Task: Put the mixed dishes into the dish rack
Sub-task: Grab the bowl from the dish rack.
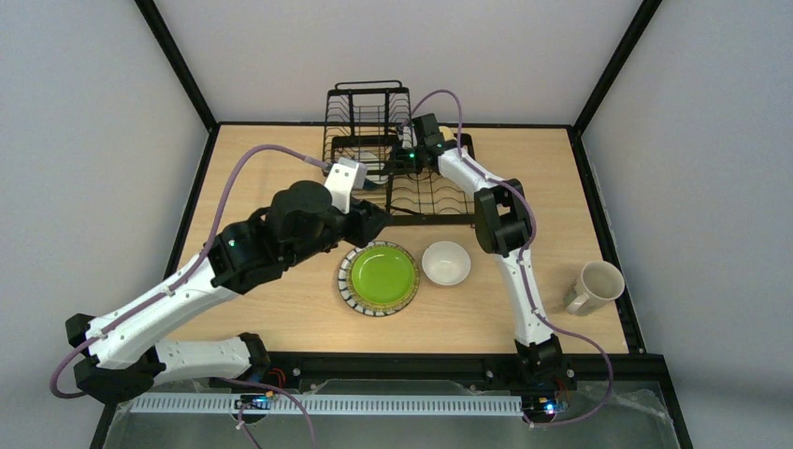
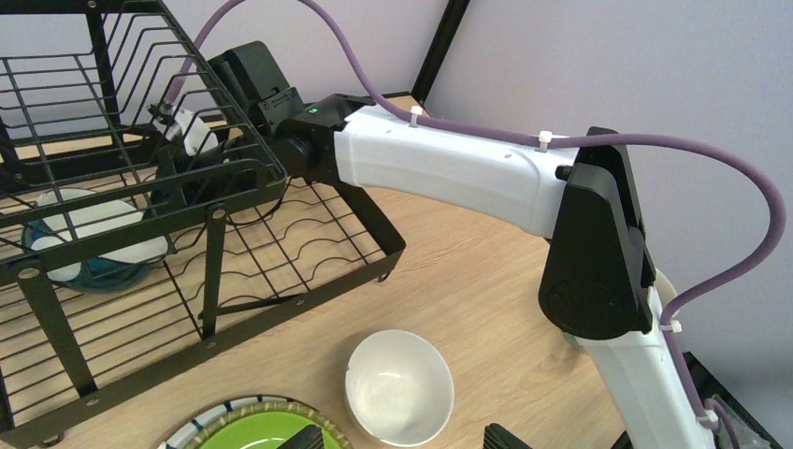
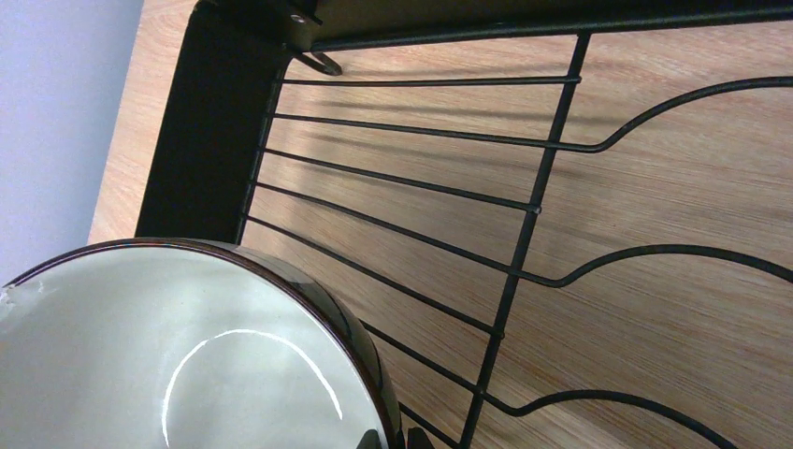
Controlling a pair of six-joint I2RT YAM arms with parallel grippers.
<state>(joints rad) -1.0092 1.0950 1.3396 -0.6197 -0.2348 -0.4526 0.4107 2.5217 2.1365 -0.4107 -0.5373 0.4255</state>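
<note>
Two robot arms reach over a wooden table point(image 1: 281, 313) toward a black wire dish rack point(image 1: 367, 110) that stands at the table's far side.

Left of the rack and nearer the arm bases, the left arm point(image 1: 187, 290) stretches in from the near corner. The left jaws hang wide open and empty just in front of the rack's near edge, high over the table.

Directly in front of the rack sits a green plate point(image 1: 382, 277) with a black-and-white striped rim, flat on the table. A white bowl point(image 1: 446, 263) stands upright just beside the plate on its right, close to it but apart from the rack.

Inside the rack, low on its wire floor toward its left side, is the blue-outside bowl point(image 2: 89, 245), its pale inside facing up, seen through the rack's bars from the left wrist camera.

The right arm point(image 1: 510, 234) bends in from the right and pushes its wrist into the rack. The right jaws are drawn narrow on the bowl's dark rim, one tip inside and one outside, at the bottom edge of the right wrist view. Whether the bowl rests on the wires or hangs just above them cannot be told.

Well to the right of the rack, near the table's right edge, a cream mug point(image 1: 595, 285) sits alone, its handle toward the left.
</note>
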